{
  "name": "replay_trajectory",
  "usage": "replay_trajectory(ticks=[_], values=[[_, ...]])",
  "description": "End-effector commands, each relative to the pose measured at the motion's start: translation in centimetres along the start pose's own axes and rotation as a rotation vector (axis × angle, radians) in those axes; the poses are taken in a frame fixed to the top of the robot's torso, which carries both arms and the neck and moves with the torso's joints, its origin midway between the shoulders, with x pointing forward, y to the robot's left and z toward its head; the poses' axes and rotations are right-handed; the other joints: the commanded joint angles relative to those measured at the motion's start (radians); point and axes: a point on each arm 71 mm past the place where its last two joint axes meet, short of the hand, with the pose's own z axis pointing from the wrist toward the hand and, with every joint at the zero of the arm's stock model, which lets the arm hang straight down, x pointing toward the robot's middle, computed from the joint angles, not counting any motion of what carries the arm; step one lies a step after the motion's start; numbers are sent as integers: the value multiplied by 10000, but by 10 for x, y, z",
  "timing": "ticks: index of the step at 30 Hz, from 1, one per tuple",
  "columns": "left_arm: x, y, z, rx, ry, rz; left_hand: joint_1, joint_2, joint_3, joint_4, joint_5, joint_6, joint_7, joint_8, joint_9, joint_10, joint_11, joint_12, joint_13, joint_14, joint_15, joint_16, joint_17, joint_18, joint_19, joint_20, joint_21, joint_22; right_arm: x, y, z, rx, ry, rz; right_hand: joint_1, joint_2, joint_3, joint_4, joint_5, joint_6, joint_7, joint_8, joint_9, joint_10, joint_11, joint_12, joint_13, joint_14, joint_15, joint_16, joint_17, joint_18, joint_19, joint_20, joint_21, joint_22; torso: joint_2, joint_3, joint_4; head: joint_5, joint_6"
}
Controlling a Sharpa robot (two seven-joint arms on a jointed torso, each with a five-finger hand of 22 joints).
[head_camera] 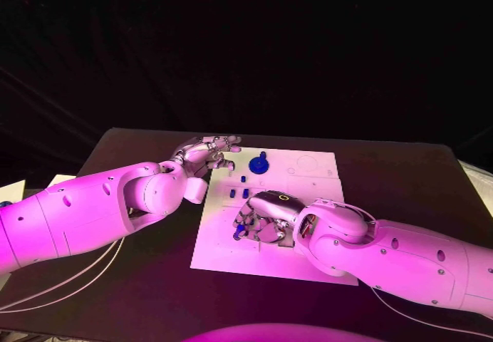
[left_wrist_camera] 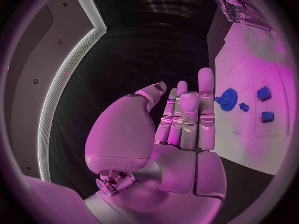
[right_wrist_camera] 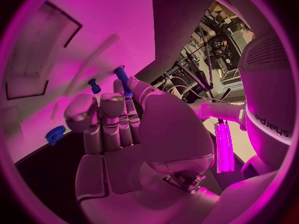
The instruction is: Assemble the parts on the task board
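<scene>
**Right hand on a peg, left hand idle at board's edge**

Black table [head_camera: 411, 178] spans mid-frame in the head view; white task board [head_camera: 231, 249] lies at its centre, tilted slightly.

Left hand [head_camera: 206, 153] hovers above the board's upper-left corner, fingers apart and holding nothing; the left wrist view shows them straight and side by side.

Right hand [head_camera: 262, 224] is low over the board's middle, fingers curled down. In the right wrist view a blue peg [right_wrist_camera: 122, 79] sits at its fingertips, apparently pinched.

Blue gear [head_camera: 260, 165] lies flat near the board's top centre. Small blue pieces [head_camera: 242, 193] stand in a loose column below it.

Handling judgement: parts look like rigid moulded plastic, light, smooth enough to slip. Take the peg by its shaft, the gear by its toothed rim. Little risk of breakage; dropping or tipping is likelier.
</scene>
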Motion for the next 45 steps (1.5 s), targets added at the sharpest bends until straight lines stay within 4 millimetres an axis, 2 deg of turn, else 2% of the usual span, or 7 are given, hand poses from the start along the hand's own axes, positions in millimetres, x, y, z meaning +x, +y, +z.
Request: replay_trajectory(ticks=[1, 21, 28, 36, 38, 45], values=[[3, 0, 1, 56, 238, -33, 68, -5, 6, -59, 52, -64, -30, 61, -2, -66, 12, 35, 11, -45, 3, -43, -11, 117, 89, 8, -53, -11, 3, 0, 1, 58, 189, -290, 23, 8, 23, -12, 59, 61, -2, 58, 9, 71, 22, -36, 4, -3, -80, 43, 7, -125, 39, -14, 45, -1, -5, -6, 1, 17, -7], [3, 0, 1, 56, 247, -36, 80, 12, 8, -66, 52, -75, -24, 75, -1, -86, 18, 57, 16, -53, 7, -49, -29, 115, 99, 10, -70, -22, 11, -7, 6, 443, 746, -494, -85, -33, 40, -10, 4, 13, 30, 15, -2, 46, 52, -114, -6, -40, -59, -33, -126, -105, -20, -11, -6, -105, 0, 6, 3, 57, -47], [3, 0, 1, 50, 244, -35, 80, 12, 8, -66, 52, -75, -24, 75, -1, -86, 18, 57, 16, -53, 7, -49, -29, 115, 99, 10, -70, -22, 12, -7, 6, 416, 668, -505, -390, -327, -57, 25, 33, -477, 249, -271, -111, -395, 249, -440, -32, -75, 89, -24, -164, -108, -81, 93, -26, -150, -5, -1, -11, 73, -65], [3, 0, 1, 43, 249, -37, 80, 12, 8, -66, 52, -75, -24, 75, -1, -86, 18, 57, 16, -53, 7, -49, -29, 115, 99, 10, -70, -22, 12, -5, 6, 282, 540, -460, -743, -731, -529, 84, 104, -937, 347, -325, -157, -718, 370, -583, -16, -117, 193, -27, -232, -91, -126, 211, -36, -183, -7, 3, -10, 63, -72], [3, 0, 1, 43, 265, -42, 83, 22, 11, -66, 53, -77, -23, 78, -1, -90, 19, 63, 17, -53, 8, -48, -29, 115, 101, 10, -74, -25, 11, -4, 5, 218, 443, -424, -812, -824, -753, 79, 251, -1018, 357, -302, -146, -850, 394, -616, -14, -136, 214, -39, -271, -64, -193, 224, -107, -309, -7, 3, -7, 63, -70], [4, 0, 1, 34, 298, -51, 92, 38, 19, -69, 56, -78, -25, 83, 0, -94, 17, 70, 19, -58, 8, -53, -41, 115, 103, 11, -79, -28, 6, -2, 3, 114, -309, -270, -810, -855, -1220, 15, 413, -1049, 421, -274, -121, -1258, 471, -711, -23, -194, 268, -126, -435, -18, -318, 267, -263, -577, -9, 3, 5, 44, -50]])
